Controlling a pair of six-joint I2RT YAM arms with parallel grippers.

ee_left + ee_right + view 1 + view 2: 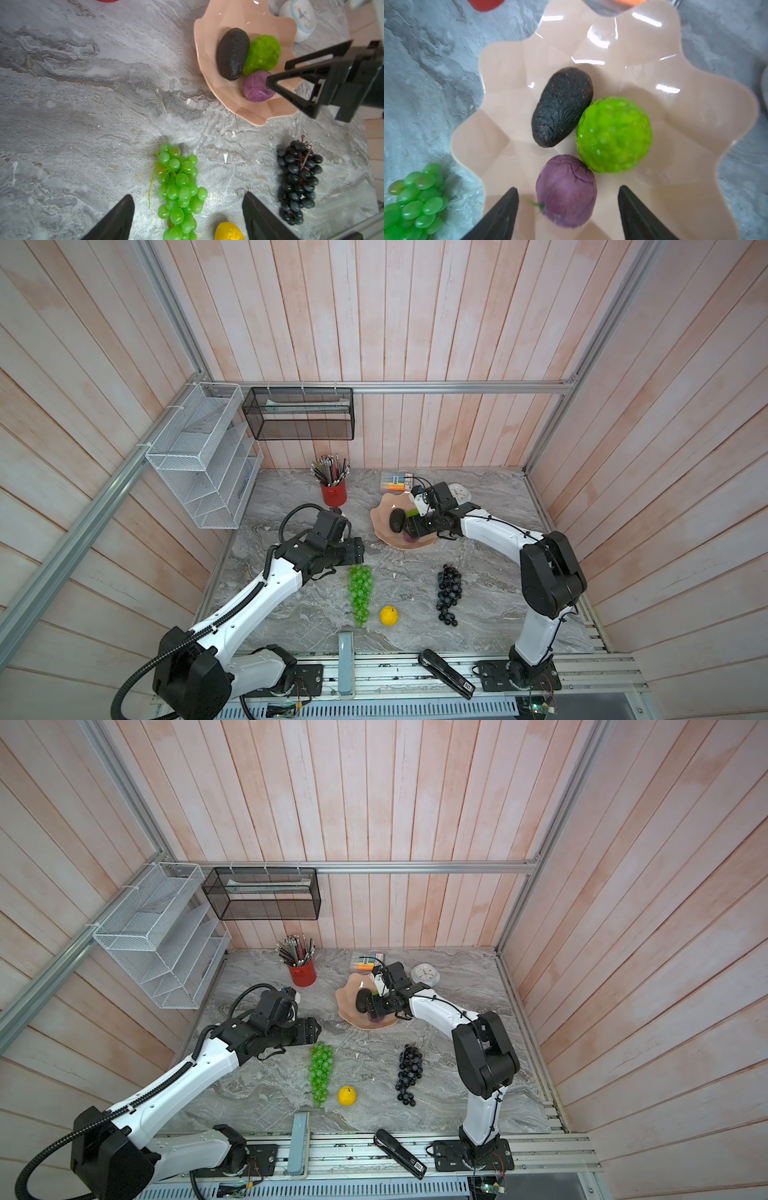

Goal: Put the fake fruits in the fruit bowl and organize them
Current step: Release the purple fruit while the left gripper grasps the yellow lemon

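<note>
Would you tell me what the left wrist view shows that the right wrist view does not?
Only left wrist: the black-purple grape bunch, the yellow ball, and the open left gripper near the green grape bunch. Only right wrist: the green stem of the purple ball. Both: the fruit bowl holding the avocado, lime-green ball and purple ball, the green grape bunch, and the open right gripper by the purple ball.

Your arms show white shells between black joint housings. A ribbed black hose trails your left arm; a thin tied-down cable follows your right arm. Black tapered fingers tip the left tool and right tool.
</note>
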